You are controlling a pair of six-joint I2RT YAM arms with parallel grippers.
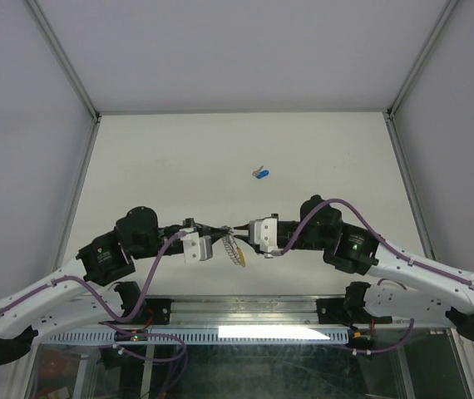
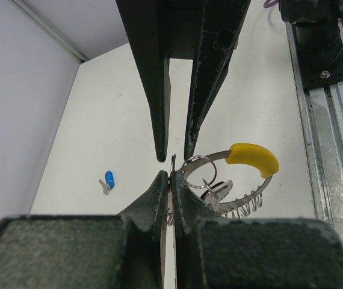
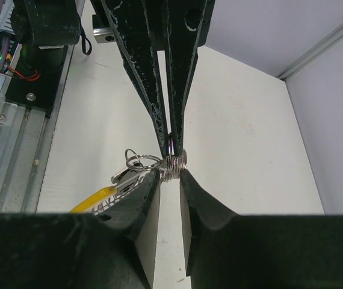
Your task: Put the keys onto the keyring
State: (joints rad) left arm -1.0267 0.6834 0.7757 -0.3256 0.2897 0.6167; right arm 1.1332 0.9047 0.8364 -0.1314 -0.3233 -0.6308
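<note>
The keyring (image 2: 253, 158), a silver ribbed band with a yellow segment, hangs between my two grippers above the table; it also shows in the top view (image 1: 236, 252). My left gripper (image 2: 171, 178) is shut on the ring's thin band end. My right gripper (image 3: 170, 174) is part open at the keyring and holds nothing yet. A silver key (image 2: 218, 190) hangs on a small split ring (image 2: 197, 171) on the keyring. The blue-headed key (image 1: 261, 174) lies alone on the table, beyond both grippers, and shows in the left wrist view (image 2: 108, 179).
The white table (image 1: 328, 158) is walled by grey panels at the back and sides. A metal rail (image 2: 334, 132) with the arm bases runs along the near edge.
</note>
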